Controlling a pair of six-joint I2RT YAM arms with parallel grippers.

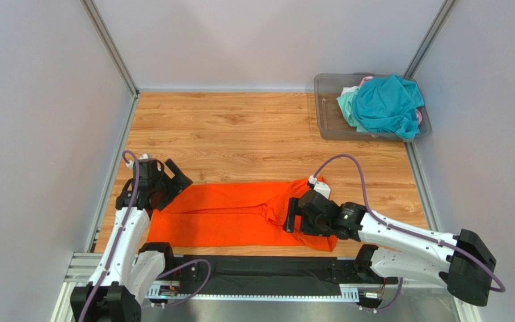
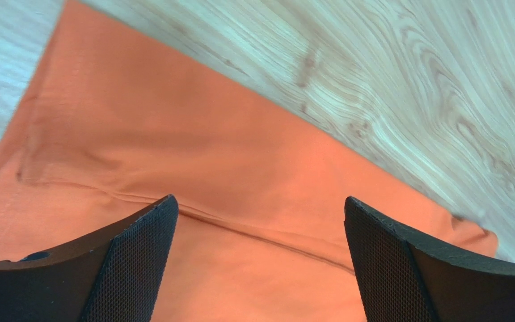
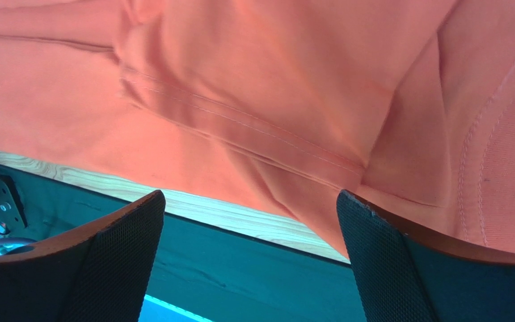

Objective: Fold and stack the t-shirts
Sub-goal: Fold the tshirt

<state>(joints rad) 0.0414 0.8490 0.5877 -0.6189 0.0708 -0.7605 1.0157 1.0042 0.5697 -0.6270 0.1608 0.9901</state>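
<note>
The orange t-shirt (image 1: pixel 233 216) lies flat on the wooden table near the front edge, folded lengthwise into a band. My left gripper (image 1: pixel 171 180) is open and empty above its left end; the left wrist view shows the orange fabric (image 2: pixel 240 174) with a fold crease between the spread fingers. My right gripper (image 1: pixel 292 216) is open and empty over the shirt's right part; the right wrist view shows a sleeve and hem (image 3: pixel 294 114) near the table's front edge. The teal t-shirt (image 1: pixel 389 102) lies heaped with a pale mint one (image 1: pixel 347 104) and a pink one (image 1: pixel 366 80) in the bin.
A clear grey plastic bin (image 1: pixel 331 117) stands at the back right corner. Grey walls enclose the table on three sides. A black strip (image 1: pixel 260 272) runs along the near edge, seen also in the right wrist view (image 3: pixel 240 268).
</note>
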